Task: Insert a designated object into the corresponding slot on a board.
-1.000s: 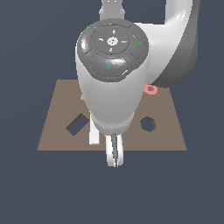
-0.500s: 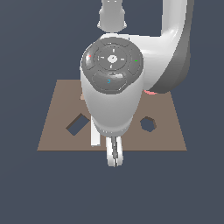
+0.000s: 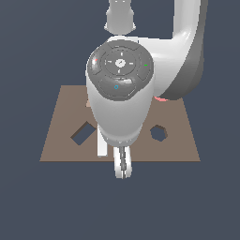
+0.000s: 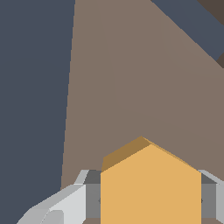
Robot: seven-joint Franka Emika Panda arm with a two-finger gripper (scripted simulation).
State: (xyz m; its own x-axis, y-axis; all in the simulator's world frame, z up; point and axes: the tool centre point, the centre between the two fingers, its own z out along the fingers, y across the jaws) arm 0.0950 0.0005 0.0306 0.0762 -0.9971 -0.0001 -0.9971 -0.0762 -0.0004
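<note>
In the wrist view the orange hexagonal block (image 4: 151,183) sits between my gripper's (image 4: 151,203) two grey fingers (image 4: 72,203), which close on its sides. Under it lies the brown board (image 4: 131,87). In the exterior view the gripper (image 3: 123,168) hangs near the board's (image 3: 65,140) front edge, and the block is hidden there. The dark hexagonal slot (image 3: 159,132) lies to the exterior view's right of the gripper, apart from it.
A longer dark rectangular cutout (image 3: 83,133) is on the board's left part in the exterior view, and also shows in the wrist view (image 4: 192,26). A sliver of the pink ring (image 3: 161,99) peeks out behind the arm. The bulky arm body (image 3: 119,93) hides the board's middle.
The arm's upper links have shifted and now cover most of the pink ring. The gripper has stayed near the board's front edge.
</note>
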